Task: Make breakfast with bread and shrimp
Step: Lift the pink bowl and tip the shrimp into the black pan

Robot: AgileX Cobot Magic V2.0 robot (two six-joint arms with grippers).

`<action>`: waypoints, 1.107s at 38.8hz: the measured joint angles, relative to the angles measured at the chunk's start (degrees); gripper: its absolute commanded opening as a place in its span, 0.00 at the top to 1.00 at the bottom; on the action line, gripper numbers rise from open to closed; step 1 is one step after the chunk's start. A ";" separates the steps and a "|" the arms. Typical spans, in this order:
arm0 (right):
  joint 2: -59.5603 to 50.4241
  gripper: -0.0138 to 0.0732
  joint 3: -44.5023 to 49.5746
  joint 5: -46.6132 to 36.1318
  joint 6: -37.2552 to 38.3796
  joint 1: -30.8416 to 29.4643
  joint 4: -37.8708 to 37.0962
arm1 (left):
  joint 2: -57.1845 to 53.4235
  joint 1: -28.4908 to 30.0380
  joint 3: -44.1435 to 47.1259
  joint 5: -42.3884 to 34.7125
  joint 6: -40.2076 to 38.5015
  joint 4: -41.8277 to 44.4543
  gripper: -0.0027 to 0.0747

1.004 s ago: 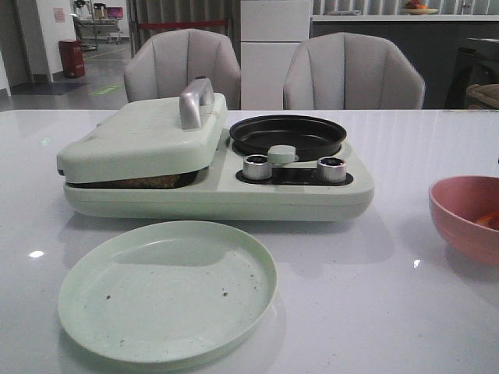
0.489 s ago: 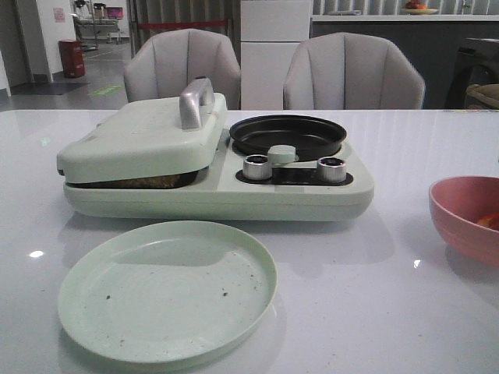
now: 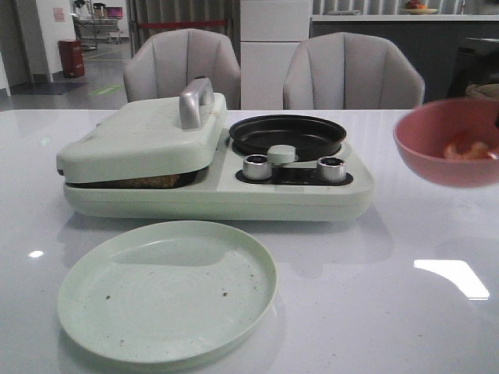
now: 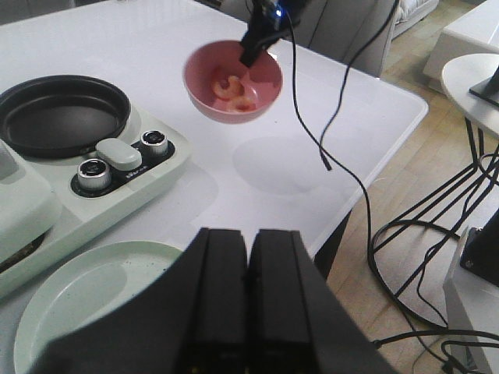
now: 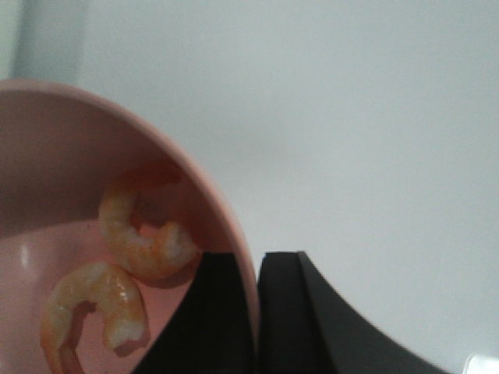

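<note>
My right gripper [image 5: 257,261] is shut on the rim of a pink bowl [image 3: 448,144] and holds it in the air, tilted, to the right of the pale green cooker [image 3: 218,195]. Two curled orange-pink shrimp [image 5: 144,241] lie inside the bowl; they also show in the left wrist view [image 4: 232,92]. The cooker's lid [image 3: 140,140] is nearly shut, and a brown edge of bread [image 3: 152,181] shows under it; the rest of the bread is hidden. My left gripper [image 4: 248,238] is shut and empty, above the table's near right part.
An empty black round pan [image 3: 287,134] sits in the cooker's right half, behind two silver knobs [image 3: 256,167] and a pale green knob [image 3: 282,153]. An empty green plate [image 3: 168,290] lies in front of the cooker. The table's right edge [image 4: 374,156] drops to the floor.
The pink bowl has risen off the table at the right and moved up and left, tilting so the shrimp show. The cooker and plate have not moved.
</note>
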 measured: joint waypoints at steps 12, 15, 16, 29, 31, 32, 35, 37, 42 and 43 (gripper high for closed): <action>6.46 0.80 -25.07 3.20 13.85 21.55 -37.32 | 0.00 0.00 0.00 0.00 0.00 0.00 0.84; 10.62 0.80 -28.20 3.20 18.63 25.80 -47.40 | 0.00 0.00 0.00 0.00 0.00 0.00 0.84; 11.89 0.80 -28.84 3.34 20.38 26.96 -50.81 | 0.00 0.00 0.00 0.00 0.00 0.00 0.84; 17.67 0.80 -30.41 6.43 37.52 35.80 -87.55 | 0.00 0.00 0.00 0.00 0.00 0.00 0.84; 17.67 0.80 -30.66 5.91 37.65 36.10 -90.27 | 0.00 0.00 0.00 0.00 0.00 0.00 0.84; 17.67 0.80 -30.97 5.90 37.65 36.08 -90.84 | 0.00 0.00 0.00 0.00 0.00 0.00 0.84; 17.67 0.80 -31.89 5.90 37.78 36.08 -91.94 | 0.00 0.00 0.00 0.00 0.00 0.00 0.84; 17.67 0.80 -32.24 5.90 37.91 36.08 -92.20 | 0.00 0.00 0.00 0.00 0.00 0.00 0.84; 17.67 0.80 -32.58 6.01 37.79 36.08 -92.21 | 0.00 0.00 0.00 0.00 0.00 0.00 0.84; 17.67 0.80 -32.81 6.12 37.46 36.08 -92.21 | 0.00 0.00 0.00 0.00 0.00 0.00 0.84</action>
